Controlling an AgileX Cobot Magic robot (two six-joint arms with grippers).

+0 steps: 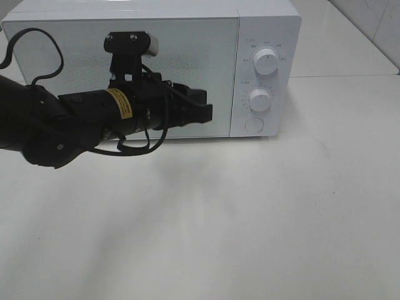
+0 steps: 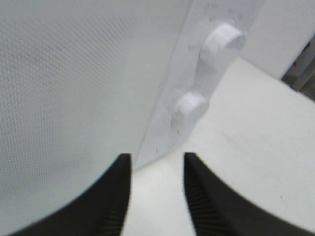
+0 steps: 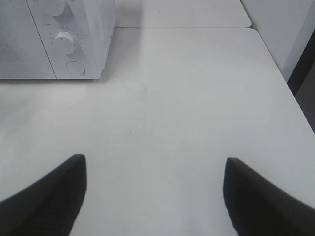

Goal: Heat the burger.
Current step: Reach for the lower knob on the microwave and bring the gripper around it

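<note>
1. Far back on the desk [image 1: 262, 219] stands a white microwave [image 1: 187, 31] with its door [image 1: 62, 69] shut. On its right panel sit an upper knob [image 1: 267, 62], a lower knob [image 1: 259, 99] and a round button [image 1: 254, 125] beneath them.
2. Reaching in from the left, the left arm [image 1: 62, 119] crosses in front of the door and hides its lower middle. A black cable [image 1: 47, 56] loops above it.
3. Just in front of the door's right edge, near the lower knob, is the left hand [image 2: 157, 160]. Its fingers are parted with nothing between them.
4. To the right of the microwave and nearer, the right hand [image 3: 155, 169] hangs over the desk. Its fingers are spread wide and empty.
5. No view shows the burger, so I cannot tell where it lies or how it sits relative to either hand.
</note>
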